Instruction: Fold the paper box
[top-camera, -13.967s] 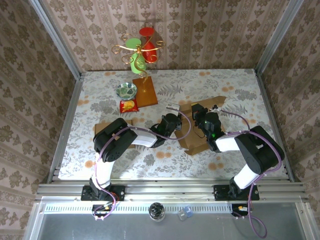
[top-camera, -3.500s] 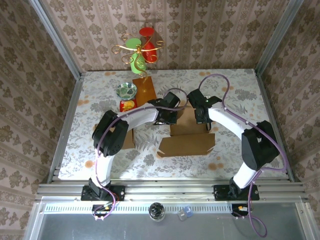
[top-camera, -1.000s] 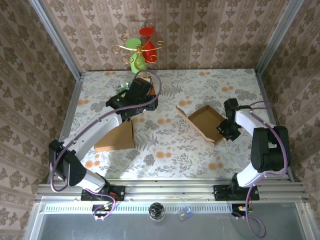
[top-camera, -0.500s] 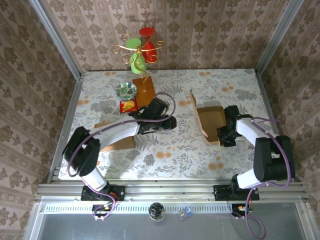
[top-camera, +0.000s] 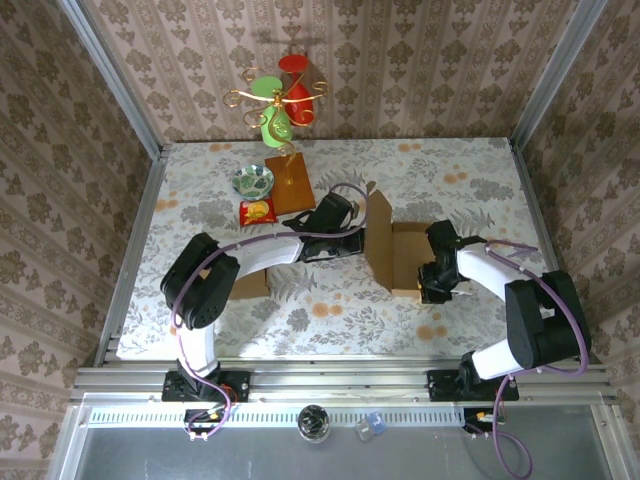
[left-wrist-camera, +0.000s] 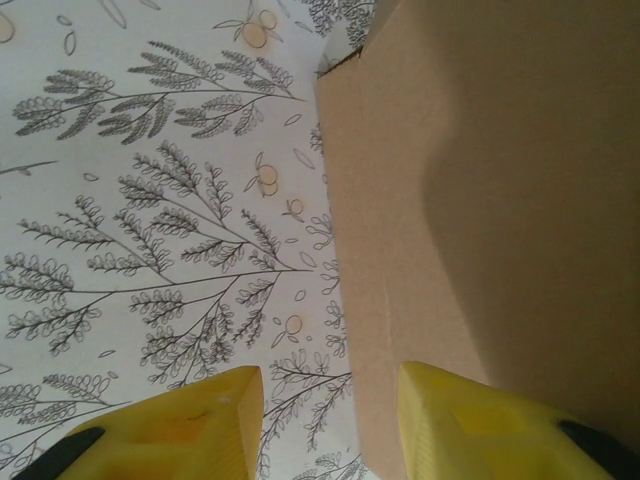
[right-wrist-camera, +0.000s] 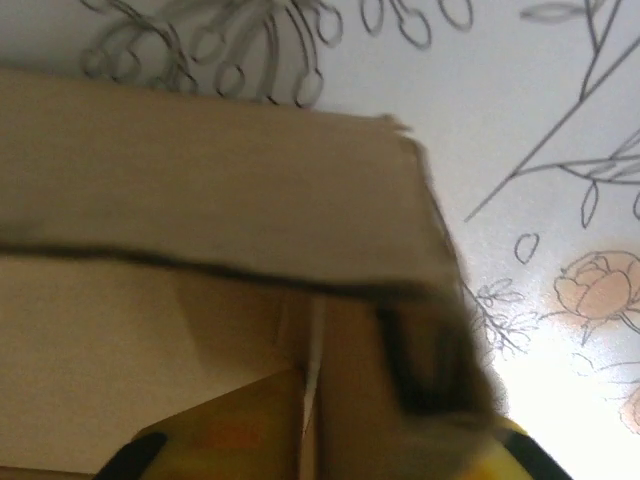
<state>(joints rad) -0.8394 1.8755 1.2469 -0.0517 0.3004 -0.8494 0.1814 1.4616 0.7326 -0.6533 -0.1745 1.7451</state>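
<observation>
Just right of the wooden base (top-camera: 289, 184): left gripper (top-camera: 354, 238), jaws spread, nothing pinched. At the wrist, one yellow finger (left-wrist-camera: 470, 425) overlaps cardboard; the other is over the floral surface (top-camera: 330, 310).

Risk: closing here could catch the panel askew and crease it off its score line, or shove the light box sideways.

Further right of the base, a little nearer: paper box (top-camera: 408, 258). It is brown and half formed, an open tray with one tall flap (top-camera: 378, 232) standing on the base-ward side.

Furthest right from the base: right gripper (top-camera: 430, 284), close against the box wall. The view is blurred, so I cannot tell whether the jaws grip. If they are loose, the box may slide when pushed.
</observation>
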